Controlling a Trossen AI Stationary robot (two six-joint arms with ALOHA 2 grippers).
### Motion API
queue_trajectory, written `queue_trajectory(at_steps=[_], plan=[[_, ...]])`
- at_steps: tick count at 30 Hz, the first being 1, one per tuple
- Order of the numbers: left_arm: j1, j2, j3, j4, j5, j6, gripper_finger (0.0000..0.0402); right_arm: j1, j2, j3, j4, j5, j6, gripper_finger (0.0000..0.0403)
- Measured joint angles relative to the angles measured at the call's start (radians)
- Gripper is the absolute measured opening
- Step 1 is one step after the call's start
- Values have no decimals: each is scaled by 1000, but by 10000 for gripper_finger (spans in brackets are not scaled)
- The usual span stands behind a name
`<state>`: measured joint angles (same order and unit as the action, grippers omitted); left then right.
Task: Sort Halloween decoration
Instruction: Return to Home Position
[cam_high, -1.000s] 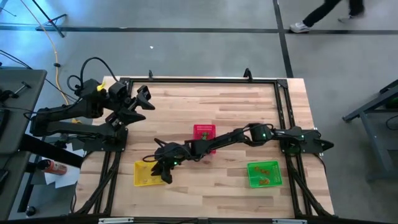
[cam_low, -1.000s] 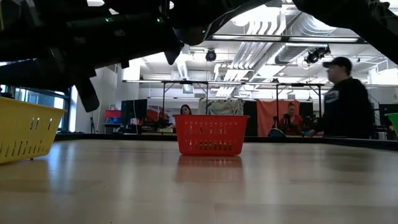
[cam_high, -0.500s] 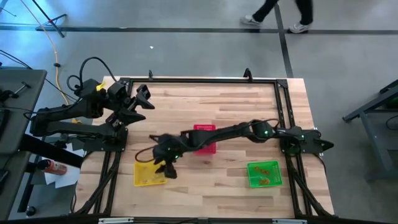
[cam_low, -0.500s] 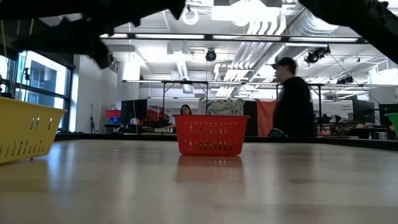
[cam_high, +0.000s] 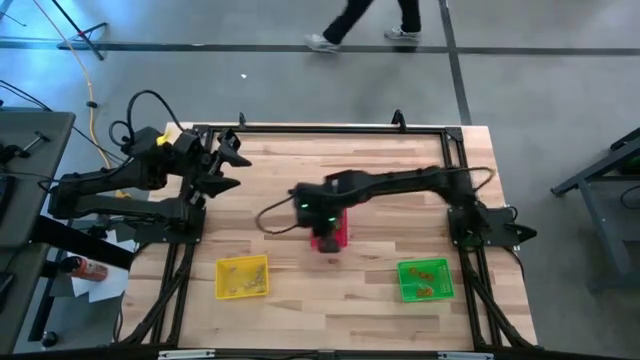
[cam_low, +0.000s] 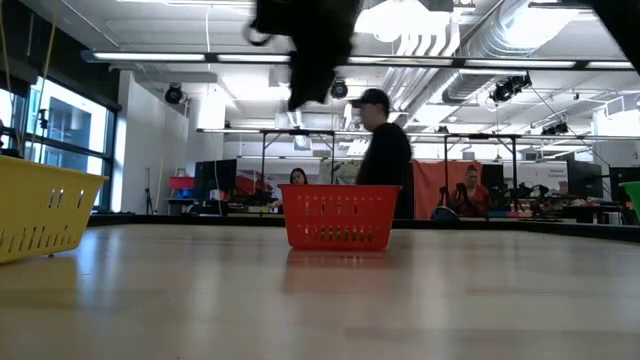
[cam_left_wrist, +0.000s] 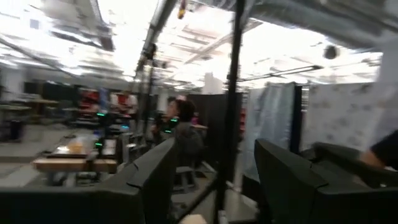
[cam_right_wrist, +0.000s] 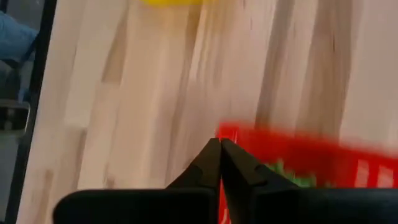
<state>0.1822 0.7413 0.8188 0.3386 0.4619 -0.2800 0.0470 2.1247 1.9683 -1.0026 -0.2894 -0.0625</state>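
My right gripper (cam_high: 324, 240) hangs shut over the left rim of the red basket (cam_high: 340, 228), well above the table in the low view (cam_low: 303, 95). Its closed fingertips (cam_right_wrist: 219, 147) hold nothing. A green trinket (cam_right_wrist: 287, 174) lies inside the red basket (cam_right_wrist: 311, 163). Small trinkets lie in the yellow basket (cam_high: 243, 277), and orange ones in the green basket (cam_high: 425, 280). My left gripper (cam_high: 232, 160) waits open and raised at the table's far left, with nothing between its fingers (cam_left_wrist: 214, 186).
The three baskets stand on the wooden table (cam_high: 380, 170): the yellow one at the near left, the red one in the middle, the green one at the near right. A black frame rail (cam_high: 320, 128) runs along the far edge. A person (cam_low: 385, 150) walks past beyond the table.
My right gripper has left the yellow basket, risen, and swung toward the table's right and far edge until it hangs over the red basket, tipping to point more steeply down. The yellow basket now shows uncovered. My left gripper has rolled a little in place.
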Motion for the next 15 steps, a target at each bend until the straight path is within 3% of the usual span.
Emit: queue_trajectory(at_steps=[4, 9, 15], plan=[[1, 15, 0, -2, -49, 31, 204, -21, -246, -359, 146, 13, 69, 5], [1, 58, 0, -3, -110, 28, 204, -26, -618, -814, 372, 102, 240, 2], [1, 142, 0, 13, -214, 73, 204, 13, -1047, -1202, 566, 195, 401, 1]])
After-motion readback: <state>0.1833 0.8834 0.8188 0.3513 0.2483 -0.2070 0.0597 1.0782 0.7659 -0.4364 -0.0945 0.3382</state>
